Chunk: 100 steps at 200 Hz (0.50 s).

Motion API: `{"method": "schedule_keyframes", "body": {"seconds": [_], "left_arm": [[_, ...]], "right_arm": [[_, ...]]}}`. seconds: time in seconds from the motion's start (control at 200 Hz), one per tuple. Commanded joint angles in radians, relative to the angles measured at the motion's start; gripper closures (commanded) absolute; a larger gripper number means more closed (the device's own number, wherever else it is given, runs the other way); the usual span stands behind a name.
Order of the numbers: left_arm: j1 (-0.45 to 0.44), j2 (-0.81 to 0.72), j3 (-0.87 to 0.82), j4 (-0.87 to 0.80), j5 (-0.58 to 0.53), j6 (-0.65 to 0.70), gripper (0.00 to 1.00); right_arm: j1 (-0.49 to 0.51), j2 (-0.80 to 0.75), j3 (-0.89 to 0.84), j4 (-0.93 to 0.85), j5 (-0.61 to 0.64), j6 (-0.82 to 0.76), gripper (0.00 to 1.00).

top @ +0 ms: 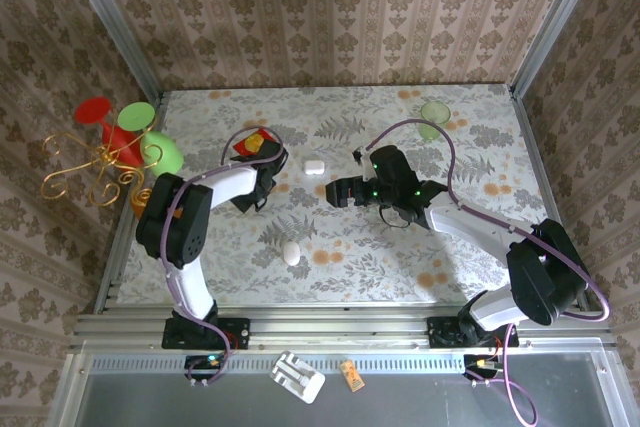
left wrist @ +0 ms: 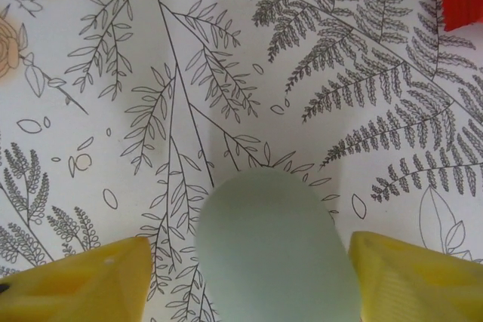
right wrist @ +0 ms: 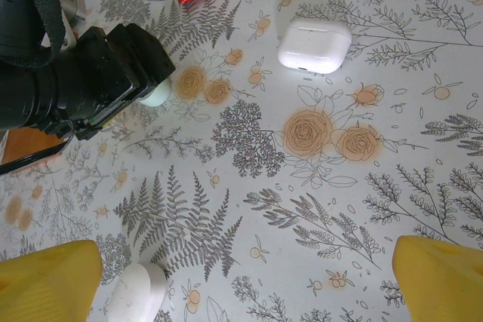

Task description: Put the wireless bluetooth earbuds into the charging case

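Observation:
The charging case [top: 315, 166] is a small white rounded box with its lid shut, lying on the floral cloth; it also shows at the upper right of the right wrist view [right wrist: 315, 46]. The earbuds are out of view. My left gripper [left wrist: 249, 262] stands open astride a pale green egg-shaped thing [left wrist: 275, 250], with cloth showing between the egg and the left finger [left wrist: 83, 280]. From above, the left gripper [top: 262, 187] sits left of the case. My right gripper [right wrist: 245, 277] is open with only cloth under it, and it hangs right of the case [top: 345, 190].
A white egg-shaped oval [top: 291, 253] lies near the front, by my right gripper's left finger [right wrist: 136, 292]. A red packet [top: 252, 142] lies behind the left gripper. A pale green disc [top: 435, 112] sits at the back right. A gold stand with coloured cups [top: 110, 147] stands off the table's left edge.

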Motion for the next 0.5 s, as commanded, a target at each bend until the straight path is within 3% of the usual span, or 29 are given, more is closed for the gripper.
{"method": "schedule_keyframes", "body": {"seconds": [0.0,0.325,0.495], "left_arm": [[0.005,0.011,0.022,-0.018,0.018,-0.011,0.4],[0.005,0.019,0.028,-0.011,0.05,0.024,0.65],[0.005,0.005,0.021,0.003,0.056,0.07,0.69]], "right_arm": [[0.006,-0.003,0.011,-0.016,0.007,-0.02,0.0],[0.005,-0.012,0.008,-0.022,0.019,-0.018,0.0],[-0.001,-0.021,-0.002,-0.018,0.02,-0.004,0.0]]}}
